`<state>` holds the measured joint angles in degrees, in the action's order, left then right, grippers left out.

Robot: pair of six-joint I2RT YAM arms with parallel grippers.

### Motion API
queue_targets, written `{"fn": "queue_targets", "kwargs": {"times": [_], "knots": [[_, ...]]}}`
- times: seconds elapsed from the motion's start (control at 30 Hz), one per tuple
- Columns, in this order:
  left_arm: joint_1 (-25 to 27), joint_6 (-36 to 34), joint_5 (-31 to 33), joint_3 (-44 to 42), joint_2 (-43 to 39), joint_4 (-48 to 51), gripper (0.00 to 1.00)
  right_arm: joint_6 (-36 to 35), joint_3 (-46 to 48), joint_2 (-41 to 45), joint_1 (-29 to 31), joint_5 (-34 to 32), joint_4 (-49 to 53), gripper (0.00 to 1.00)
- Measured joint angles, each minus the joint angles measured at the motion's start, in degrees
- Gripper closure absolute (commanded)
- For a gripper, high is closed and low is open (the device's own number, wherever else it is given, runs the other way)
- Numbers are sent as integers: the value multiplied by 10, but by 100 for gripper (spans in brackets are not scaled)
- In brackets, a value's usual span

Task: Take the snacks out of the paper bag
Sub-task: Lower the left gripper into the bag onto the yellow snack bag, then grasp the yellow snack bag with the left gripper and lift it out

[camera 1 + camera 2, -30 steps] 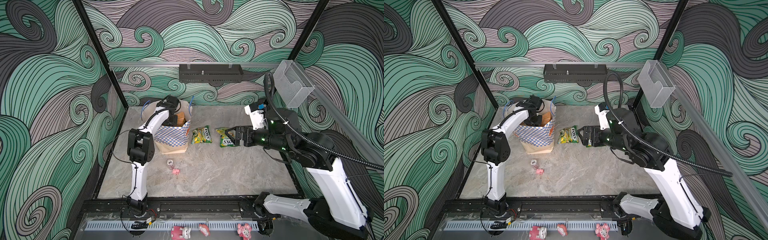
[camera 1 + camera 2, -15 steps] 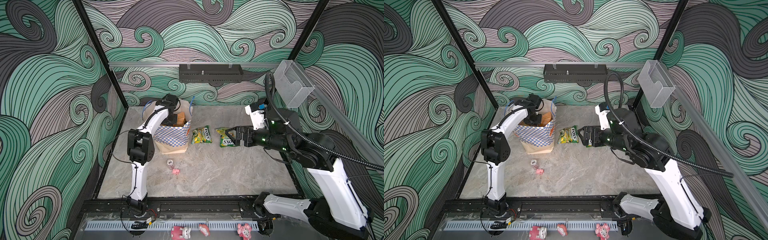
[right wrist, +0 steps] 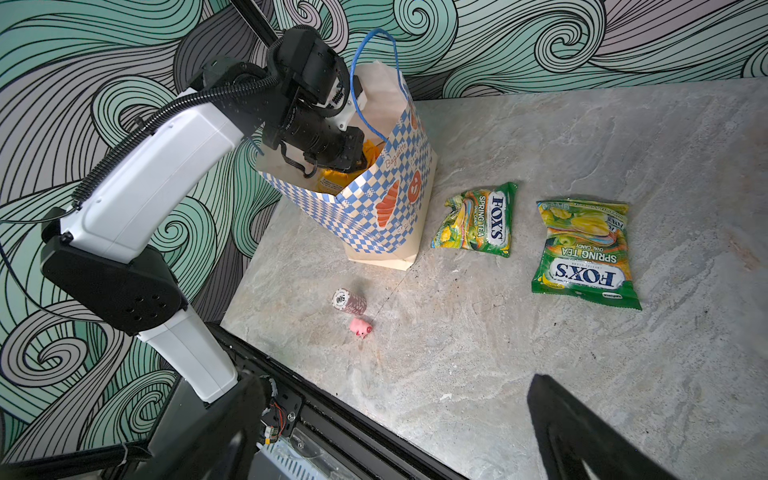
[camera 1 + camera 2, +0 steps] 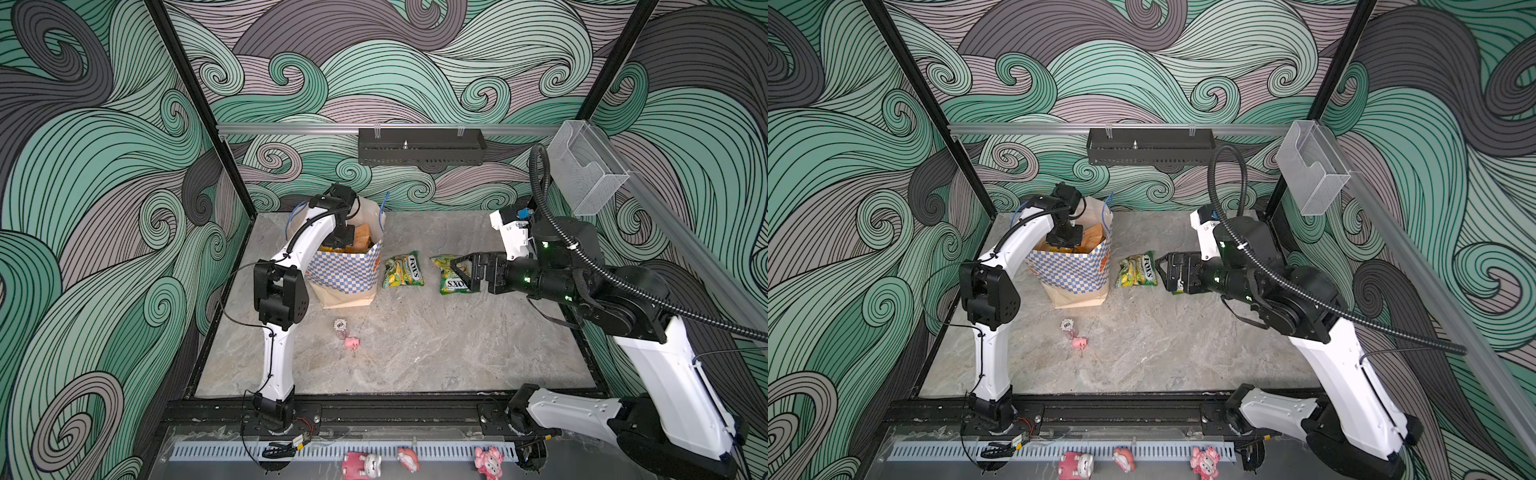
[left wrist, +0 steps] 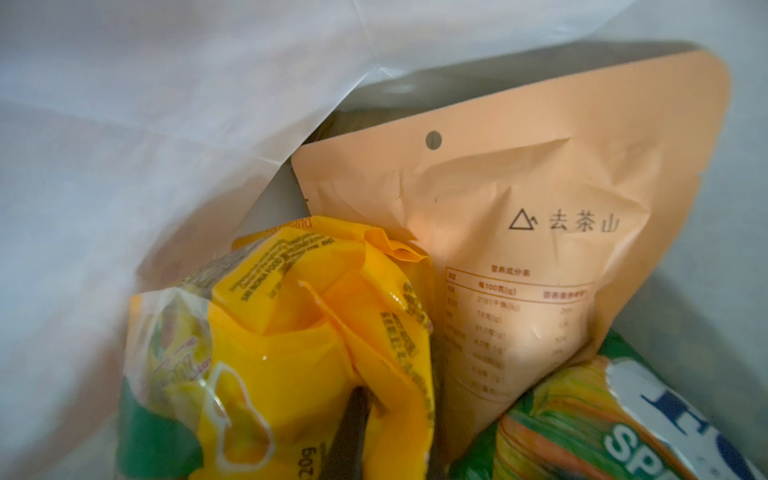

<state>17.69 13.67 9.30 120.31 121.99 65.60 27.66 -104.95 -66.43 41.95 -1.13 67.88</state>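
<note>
The paper bag (image 4: 345, 278) (image 4: 1073, 274) (image 3: 386, 216) stands upright at the back left. My left gripper (image 5: 390, 440) (image 4: 343, 243) reaches down into it and is shut on a fold of a yellow snack bag (image 5: 311, 324). Beside that bag inside lie a tan-orange pouch (image 5: 519, 232) and a green FOX'S bag (image 5: 602, 424). Two more FOX'S snacks lie flat on the table right of the paper bag, one nearer it (image 4: 403, 270) (image 3: 478, 220) and one further right (image 4: 451, 278) (image 3: 586, 253). My right gripper (image 4: 461, 272) (image 3: 395, 436) hovers open above the further one, holding nothing.
A stack of poker chips (image 4: 340, 326) (image 3: 348, 300) and a small pink pig (image 4: 352, 343) (image 3: 360, 327) lie in front of the paper bag. Pink figurines (image 4: 360, 465) sit on the front rail. Patterned walls close in the left, back and right.
My left gripper has shifted slightly inside the bag and tightened a little on the yellow snack. The right arm has not moved.
</note>
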Motion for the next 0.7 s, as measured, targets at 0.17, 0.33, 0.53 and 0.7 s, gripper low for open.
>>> {"fn": "queue_targets", "kwargs": {"times": [0.17, 0.33, 0.53, 0.7], "knots": [[0, 0, -9, 7, -13, 3, 100, 0, 0, 1, 0, 0, -4, 1], [0, 0, -18, 11, -38, 0, 100, 0, 0, 2, 0, 0, -4, 1], [1, 0, -25, 17, -66, -10, 100, 0, 0, 2, 0, 0, -8, 1], [1, 0, -28, 28, -72, -11, 100, 0, 1, 2, 0, 0, -9, 1]]}}
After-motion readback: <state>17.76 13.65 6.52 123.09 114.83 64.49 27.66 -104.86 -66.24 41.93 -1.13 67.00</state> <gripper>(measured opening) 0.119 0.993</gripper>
